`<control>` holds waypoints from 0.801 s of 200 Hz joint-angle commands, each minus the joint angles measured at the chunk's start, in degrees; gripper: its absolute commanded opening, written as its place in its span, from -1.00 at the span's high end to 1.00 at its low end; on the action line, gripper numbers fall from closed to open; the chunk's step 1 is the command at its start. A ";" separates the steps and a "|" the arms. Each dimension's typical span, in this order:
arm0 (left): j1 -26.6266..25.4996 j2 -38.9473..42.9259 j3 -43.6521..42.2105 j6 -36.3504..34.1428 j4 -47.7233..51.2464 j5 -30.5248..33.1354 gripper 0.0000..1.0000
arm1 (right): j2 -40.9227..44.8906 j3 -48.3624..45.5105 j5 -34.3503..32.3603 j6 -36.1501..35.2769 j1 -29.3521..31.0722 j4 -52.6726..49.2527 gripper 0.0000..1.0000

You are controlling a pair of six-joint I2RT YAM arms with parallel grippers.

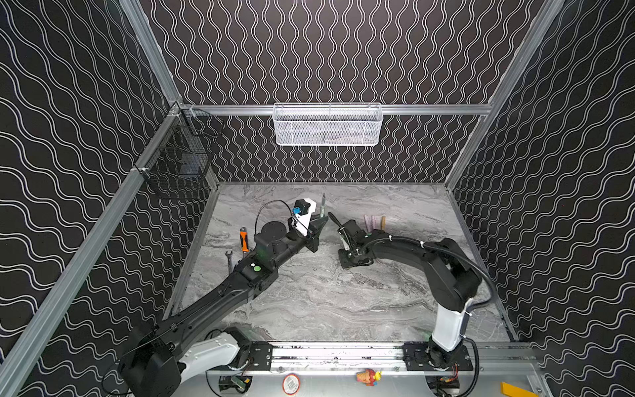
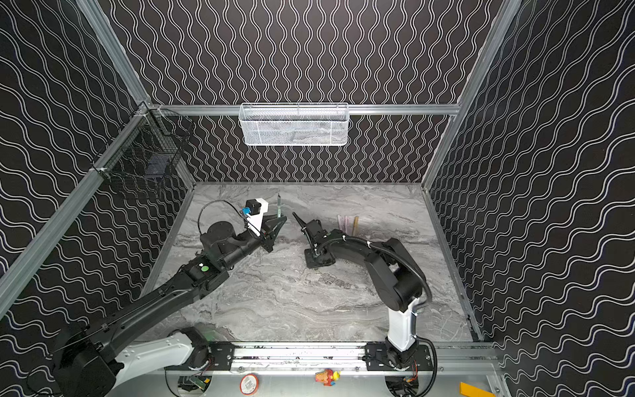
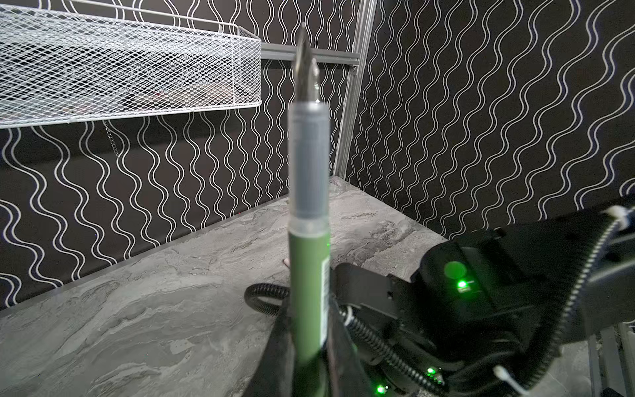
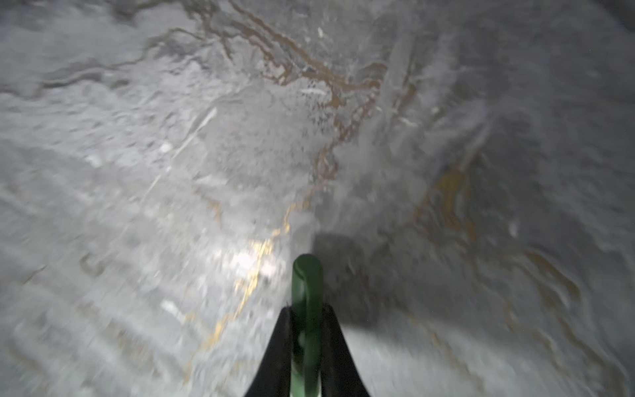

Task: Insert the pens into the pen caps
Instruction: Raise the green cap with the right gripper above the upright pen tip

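Left wrist view: the left gripper (image 3: 309, 361) is clamped on the dark green pen (image 3: 308, 275), upright, tip up. The right gripper (image 4: 307, 330) pinches the green cap (image 4: 307, 282) just beside it (its leading end is blurred). I'd line the cap's mouth over the tip, then press straight along the barrel.

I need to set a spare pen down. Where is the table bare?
Bare: the front middle of the table, up to the front rail, and the back right corner. Crowded: the left edge, with orange-handled tool and wrench, and around the three pens.
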State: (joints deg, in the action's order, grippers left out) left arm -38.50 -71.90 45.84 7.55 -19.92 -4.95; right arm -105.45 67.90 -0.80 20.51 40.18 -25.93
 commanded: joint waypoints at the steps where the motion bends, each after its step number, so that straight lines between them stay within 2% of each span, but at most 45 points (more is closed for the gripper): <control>1: -0.03 0.28 0.12 -0.06 -1.49 0.67 1.00 | 5.76 -3.23 -0.06 1.02 -0.10 6.19 0.77; 31: -0.05 0.28 0.22 0.05 -1.43 0.56 1.00 | 16.98 -10.30 0.63 0.99 -0.37 17.28 0.78; 97: -0.24 0.15 0.75 0.95 -1.57 -1.96 1.00 | 42.27 -23.34 -3.07 -1.73 -0.54 42.94 0.78; 120: -1.25 -0.52 1.06 0.89 -1.25 -2.76 1.00 | 45.75 -22.42 -3.53 -3.64 -0.43 47.36 0.78; 160: -3.61 -1.28 1.70 0.27 -0.32 -3.82 1.00 | 47.03 -17.58 -4.06 -7.48 -0.37 49.99 0.78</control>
State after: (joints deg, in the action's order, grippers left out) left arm -41.06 -72.77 46.81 7.75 -19.49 -7.49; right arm -59.11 48.16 -3.60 16.49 39.66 18.11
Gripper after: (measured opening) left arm 0.135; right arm 0.139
